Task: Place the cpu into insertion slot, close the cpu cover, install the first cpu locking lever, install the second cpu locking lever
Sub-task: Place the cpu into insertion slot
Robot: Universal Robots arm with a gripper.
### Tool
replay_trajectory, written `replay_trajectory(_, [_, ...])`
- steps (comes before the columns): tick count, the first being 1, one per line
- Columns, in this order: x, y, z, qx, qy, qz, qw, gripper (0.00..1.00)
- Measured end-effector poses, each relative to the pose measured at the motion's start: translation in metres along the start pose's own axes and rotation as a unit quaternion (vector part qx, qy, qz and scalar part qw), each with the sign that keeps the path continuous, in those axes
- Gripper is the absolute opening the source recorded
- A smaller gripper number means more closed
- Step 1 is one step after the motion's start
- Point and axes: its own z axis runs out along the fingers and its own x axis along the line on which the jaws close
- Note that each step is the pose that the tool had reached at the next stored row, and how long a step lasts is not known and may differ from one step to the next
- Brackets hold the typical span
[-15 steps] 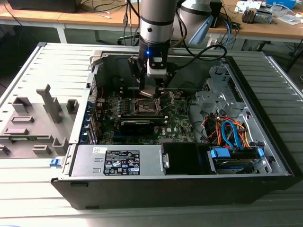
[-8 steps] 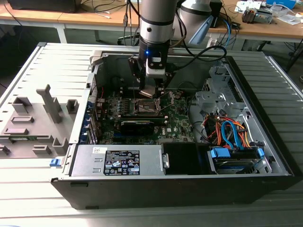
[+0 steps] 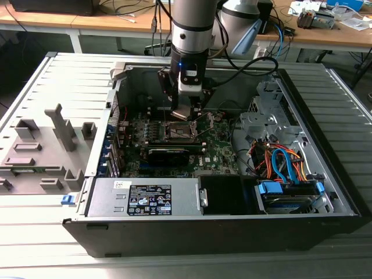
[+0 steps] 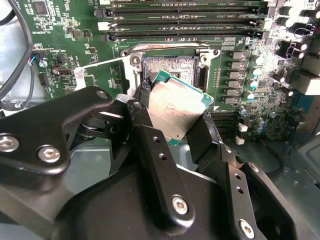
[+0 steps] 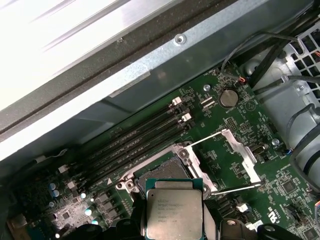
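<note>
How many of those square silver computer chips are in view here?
1: the cpu, held in the gripper above the open insertion slot on the green board. Others may be hidden.

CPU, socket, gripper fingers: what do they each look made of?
CPU: dull grey lid with a soft sheen, probably plated metal, on a green board edge.
Socket: bright silver rim that glints, likely steel; the dark, finely textured centre is probably plastic with contacts, not certain.
Fingers: matte black, flat bars with screw heads; coated metal or hard plastic, cannot tell which.
</note>
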Motion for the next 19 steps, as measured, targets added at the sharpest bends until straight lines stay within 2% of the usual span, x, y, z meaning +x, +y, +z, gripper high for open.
replay_trajectory(19, [0.0000,0.0000,0.0002,-0.0005,0.0001,0.026,0.99966,0.55])
